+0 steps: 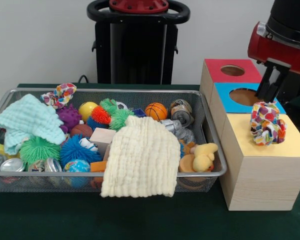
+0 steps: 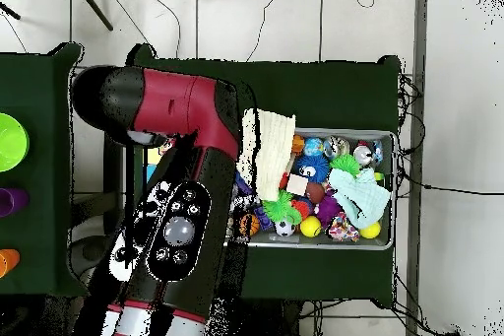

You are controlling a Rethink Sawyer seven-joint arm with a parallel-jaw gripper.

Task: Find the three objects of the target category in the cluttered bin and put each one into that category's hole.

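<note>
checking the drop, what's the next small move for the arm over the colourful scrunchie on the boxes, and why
Probably lower the closed fingers toward the scrunchie. The scrunchie lies just below the gripper on the yellow-topped box, where its hole would be, though the scrunchie hides that spot. The red box's hole and the blue box's hole lie further back, so this looks like the intended box.

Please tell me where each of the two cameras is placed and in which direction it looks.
Front view: low, across the table, facing the robot; it looks at the bin and the box; the gripper comes down at top right, just above a scrunchie on the box.
Overhead view: above the table, looking straight down; the arm covers the left side and hides the box.
Shared: the bin and the cream cloth over its rim.
</note>
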